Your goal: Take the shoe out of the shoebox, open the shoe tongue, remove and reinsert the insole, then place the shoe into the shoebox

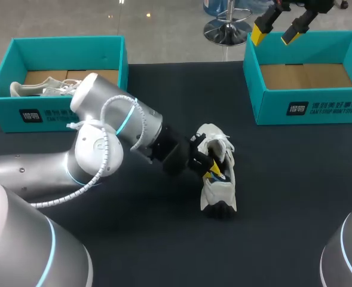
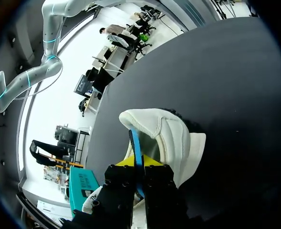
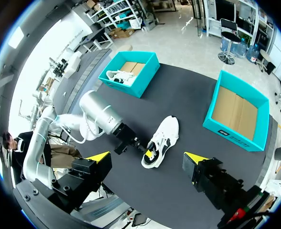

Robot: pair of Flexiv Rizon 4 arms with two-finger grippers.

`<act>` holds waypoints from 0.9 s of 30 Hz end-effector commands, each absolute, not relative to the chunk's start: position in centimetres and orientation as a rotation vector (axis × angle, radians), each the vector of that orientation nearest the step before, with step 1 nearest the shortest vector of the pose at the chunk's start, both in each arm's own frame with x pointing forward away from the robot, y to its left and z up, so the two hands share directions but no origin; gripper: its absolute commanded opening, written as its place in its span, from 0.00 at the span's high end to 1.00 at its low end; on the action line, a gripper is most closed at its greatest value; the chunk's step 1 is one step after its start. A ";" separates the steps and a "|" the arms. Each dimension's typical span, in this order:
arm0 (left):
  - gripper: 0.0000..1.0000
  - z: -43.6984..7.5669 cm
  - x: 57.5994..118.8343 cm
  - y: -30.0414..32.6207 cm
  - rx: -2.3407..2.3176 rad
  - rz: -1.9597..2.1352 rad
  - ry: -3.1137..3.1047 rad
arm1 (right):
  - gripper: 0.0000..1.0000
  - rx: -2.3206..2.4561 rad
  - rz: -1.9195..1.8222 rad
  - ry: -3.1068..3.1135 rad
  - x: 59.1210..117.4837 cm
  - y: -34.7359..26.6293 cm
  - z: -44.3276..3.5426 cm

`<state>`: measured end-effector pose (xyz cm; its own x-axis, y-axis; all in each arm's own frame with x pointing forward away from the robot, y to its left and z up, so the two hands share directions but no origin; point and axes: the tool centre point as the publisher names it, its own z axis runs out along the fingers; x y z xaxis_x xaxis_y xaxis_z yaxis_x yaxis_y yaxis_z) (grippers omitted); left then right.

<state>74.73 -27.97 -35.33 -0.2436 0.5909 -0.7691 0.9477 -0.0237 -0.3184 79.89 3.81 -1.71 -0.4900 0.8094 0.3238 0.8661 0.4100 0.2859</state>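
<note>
**White mesh sneaker (image 1: 219, 179) on the table, its insole in the left gripper's pinch**

The sneaker lies in the middle of the black table (image 1: 283, 197), well apart from both boxes. The left gripper (image 1: 211, 167) is at the shoe's mouth. In the left wrist view its yellow tips stand close together on a thin blue insole (image 2: 135, 148), which rises on edge out of the opening. The right gripper (image 1: 277, 34) hangs high over the far wall of the empty teal cardboard shoebox (image 1: 307, 107), fingers spread and holding nothing.

The step in hand looks like the insole work; whether it is coming out or going back cannot be told. Either way, the move should follow the shoe's length, not run straight up, since the toe end of an insole tends to bind under the upper. Nothing braces the sneaker, and it is probably light enough to lift or skid with the pull. A slow draw, or the free right arm pressing on the toe, would guard against that. The thin edge-on hold could also let the insole twist or slip.

Each box, including the second teal shoebox (image 1: 62, 116) with another pale shoe (image 1: 44, 88) inside, carries a dark label with white print on its front wall. No marking can be made out on the sneaker.
</note>
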 end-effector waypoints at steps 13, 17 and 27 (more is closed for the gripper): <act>0.38 -32.9 73.8 -26.2 1.584 -1.150 1.812 | 0.00 -1.509 -0.632 -2.522 80.0 3.9 -1.7; 0.51 -32.8 73.7 -26.3 1.586 -1.152 1.806 | 0.00 -1.509 -0.632 -2.522 80.0 3.9 -1.7; 1.00 -33.2 73.5 -27.2 1.595 -1.174 1.806 | 0.00 -1.509 -0.632 -2.522 80.0 3.9 -1.7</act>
